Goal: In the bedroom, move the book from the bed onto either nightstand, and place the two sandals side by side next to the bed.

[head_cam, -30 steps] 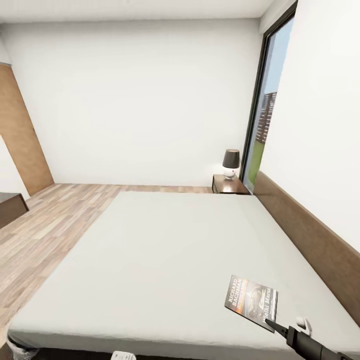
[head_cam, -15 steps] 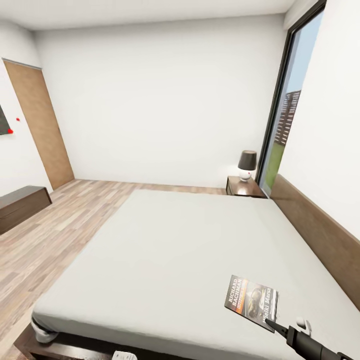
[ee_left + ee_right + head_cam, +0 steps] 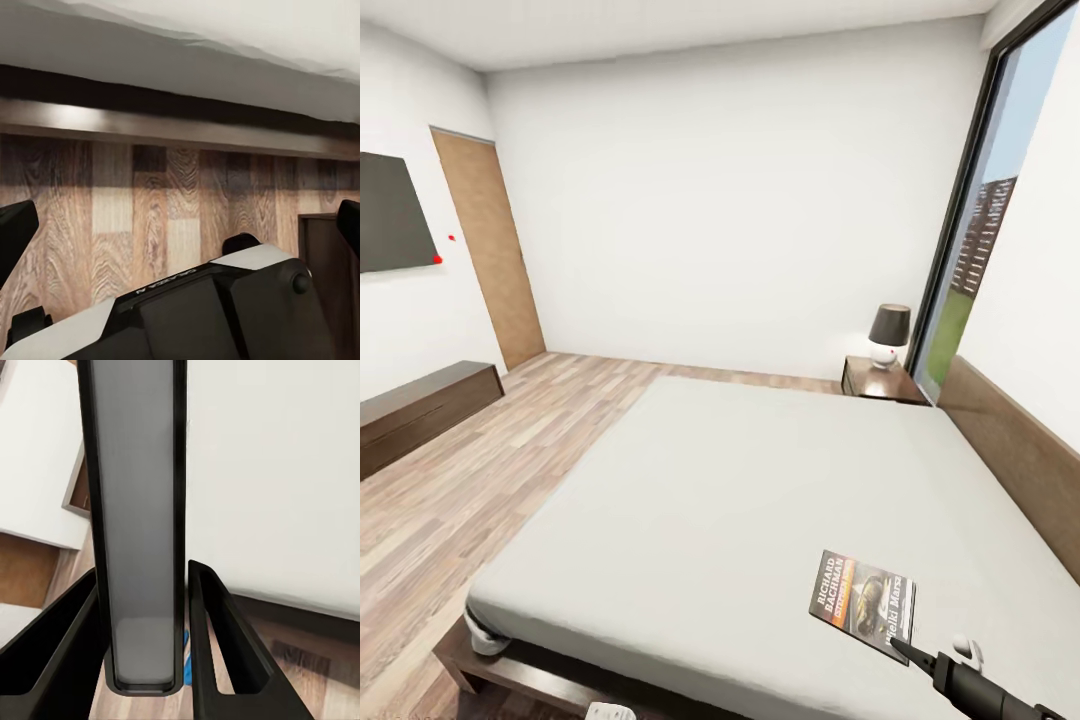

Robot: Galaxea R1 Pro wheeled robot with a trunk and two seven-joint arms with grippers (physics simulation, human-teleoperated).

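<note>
Book (image 3: pixel 863 597): one, at 5 o'clock in the head view, over the near right corner of the bed (image 3: pixel 740 480). The right tool (image 3: pixel 907 652) is clamped on it. The right wrist view shows the book (image 3: pixel 139 532) edge-on, squeezed between both fingers (image 3: pixel 217 652), with the mattress well below, so it reads as lifted. The left tool (image 3: pixel 180 225) is spread wide and empty, facing the plank floor (image 3: pixel 150 217) beside the bed frame.

Progress, as a judgement: book grasped but not yet placed, so the carry to the nightstand (image 3: pixel 880 381) is left. That is one nightstand, at 3 o'clock past the far end of the bed, with one lamp (image 3: pixel 888 335) on top. The sandal step is not yet done. A blue sliver (image 3: pixel 185 656) on the floor past the book's edge could be a sandal, but it is too small to tell or count.

Also: one dresser (image 3: pixel 420 410) at 9 o'clock, one door (image 3: pixel 490 250) at 10 o'clock.
</note>
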